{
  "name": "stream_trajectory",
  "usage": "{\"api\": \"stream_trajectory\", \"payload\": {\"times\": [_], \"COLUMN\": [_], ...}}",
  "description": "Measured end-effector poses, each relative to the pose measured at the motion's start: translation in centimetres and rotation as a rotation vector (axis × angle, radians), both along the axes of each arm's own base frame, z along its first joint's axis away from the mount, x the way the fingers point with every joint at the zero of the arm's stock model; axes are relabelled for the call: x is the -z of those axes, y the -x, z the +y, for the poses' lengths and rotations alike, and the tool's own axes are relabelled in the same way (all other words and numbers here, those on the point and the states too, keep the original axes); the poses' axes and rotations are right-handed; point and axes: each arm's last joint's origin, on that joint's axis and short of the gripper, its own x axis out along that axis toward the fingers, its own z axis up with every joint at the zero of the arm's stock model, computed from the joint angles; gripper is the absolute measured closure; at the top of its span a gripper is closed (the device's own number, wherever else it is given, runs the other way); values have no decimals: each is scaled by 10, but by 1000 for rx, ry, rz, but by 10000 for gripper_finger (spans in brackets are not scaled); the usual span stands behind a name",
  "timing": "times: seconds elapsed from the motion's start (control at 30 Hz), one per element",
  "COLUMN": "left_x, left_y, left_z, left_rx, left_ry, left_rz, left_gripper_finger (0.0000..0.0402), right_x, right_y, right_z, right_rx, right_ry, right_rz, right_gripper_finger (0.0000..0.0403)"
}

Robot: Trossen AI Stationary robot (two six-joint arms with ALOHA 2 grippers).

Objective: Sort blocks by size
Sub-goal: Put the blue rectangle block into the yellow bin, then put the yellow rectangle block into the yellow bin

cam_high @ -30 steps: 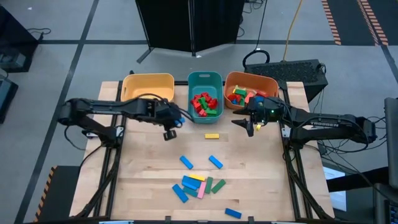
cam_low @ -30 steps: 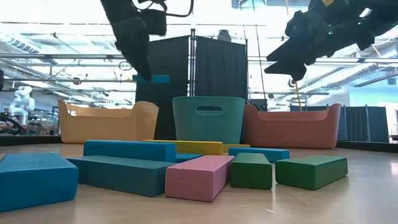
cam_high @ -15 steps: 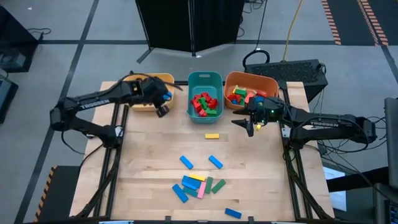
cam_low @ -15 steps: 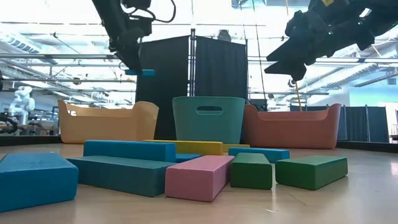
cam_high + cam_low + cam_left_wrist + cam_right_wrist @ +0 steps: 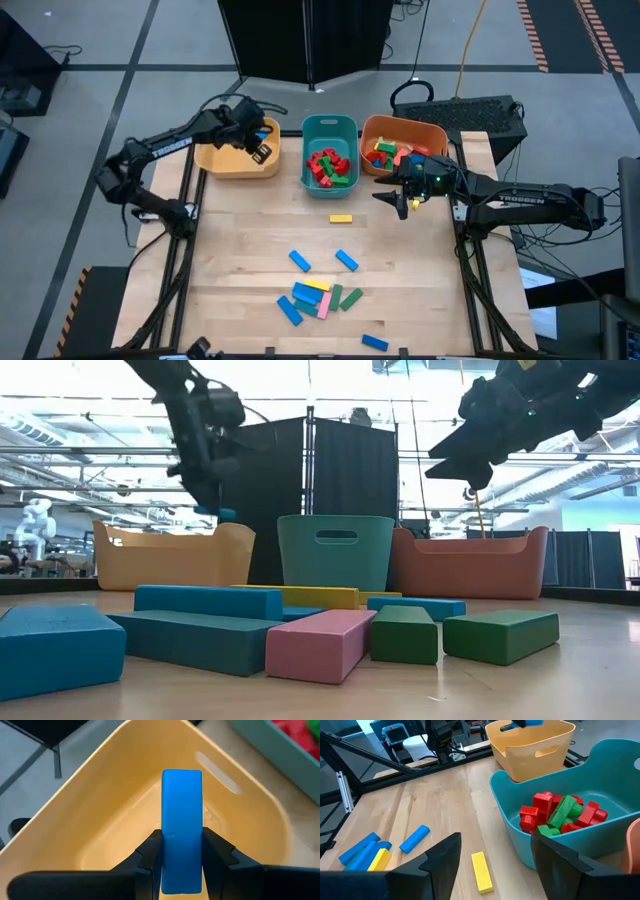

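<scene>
Wooden table (image 5: 240, 260), three bins along its upper edge. Upper left: left gripper (image 5: 181, 851) over the yellow bin (image 5: 215, 160), fingers clamped on a long blue block (image 5: 182, 825). Centre right: right gripper (image 5: 403, 203) spread wide, empty. Loose blocks (image 5: 320, 297) clustered lower centre.

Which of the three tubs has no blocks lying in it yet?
The yellow tub, at the left end of the row. Its floor looks bare, while the teal tub and the orange tub already hold blocks.
</scene>
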Motion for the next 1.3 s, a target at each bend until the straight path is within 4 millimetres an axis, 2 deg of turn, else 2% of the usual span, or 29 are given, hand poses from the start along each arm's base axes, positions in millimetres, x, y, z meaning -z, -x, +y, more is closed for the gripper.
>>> {"api": "stream_trajectory", "payload": {"times": [0.13,0.33,0.53,0.73,0.87,1.13,1.3], "left_x": [20,49,68,75,75,74,66], "left_y": [-3,-5,-6,-5,-5,-3,1], "left_z": [20,41,50,55,55,51,46], "left_rx": [-22,-50,-44,-49,-54,2,3], "left_ry": [31,109,155,170,170,201,205], "left_rz": [46,86,130,146,144,164,167], "left_gripper_finger": [315,315,315,313,280,171,159], "right_x": [1,17,35,56,66,90,100], "right_y": [0,0,-10,-24,-32,-52,-61], "right_z": [0,0,-2,0,1,10,13], "right_rx": [0,-8,-30,-76,-99,-196,-180], "right_ry": [-1,3,9,20,28,128,190], "right_rz": [3,66,157,244,264,282,288], "right_gripper_finger": [177,177,177,177,177,177,177]}}
